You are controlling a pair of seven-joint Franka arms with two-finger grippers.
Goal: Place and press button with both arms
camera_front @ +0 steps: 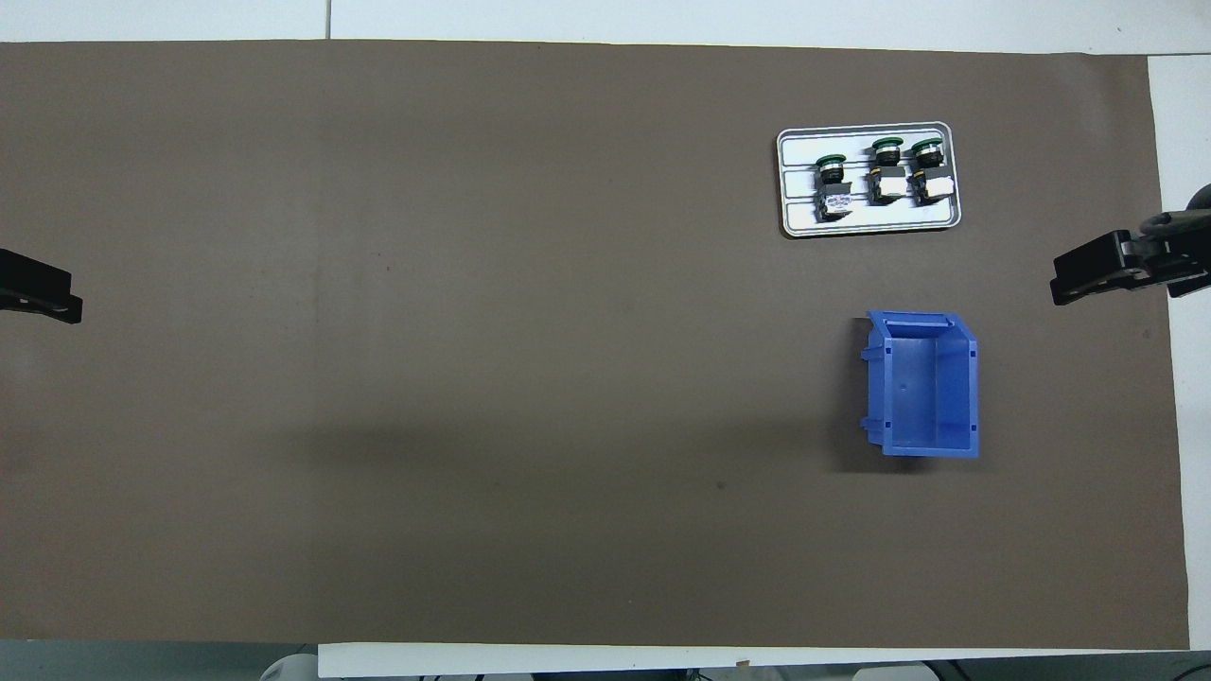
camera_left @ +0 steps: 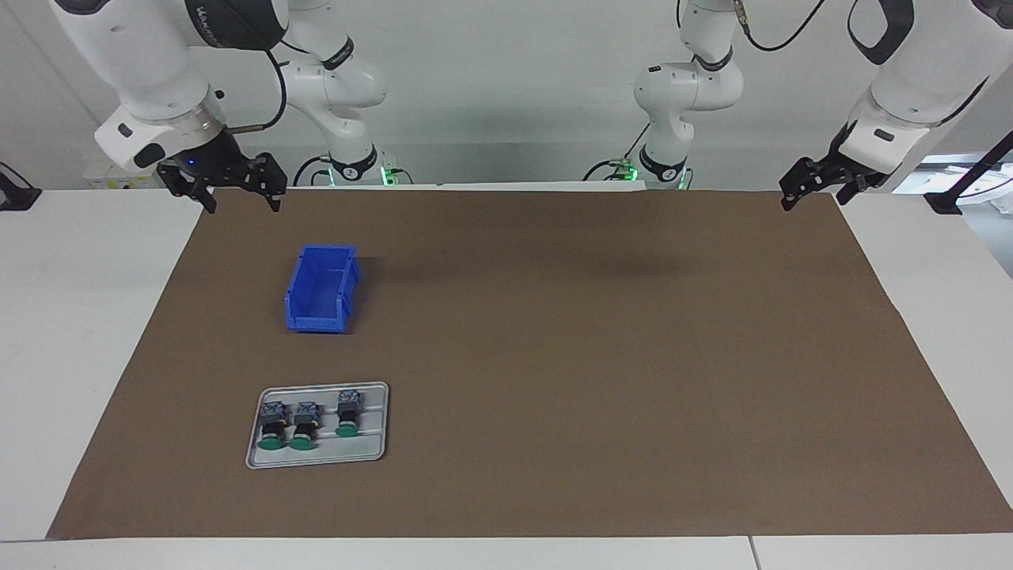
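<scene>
white table [camera_left: 95,332], brown mat [camera_left: 593,356], tray [camera_left: 372,451], bin [camera_left: 320,289]

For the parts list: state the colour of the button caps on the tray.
Green, on all three buttons lying on the grey tray; clearest in the facing view.

You have three buttons [camera_left: 304,425] lying side by side on a tray [camera_left: 372,451] toward the right arm's end of the table, with the bin [camera_left: 320,287] nearer to the robots than the tray, well apart from it.
</scene>
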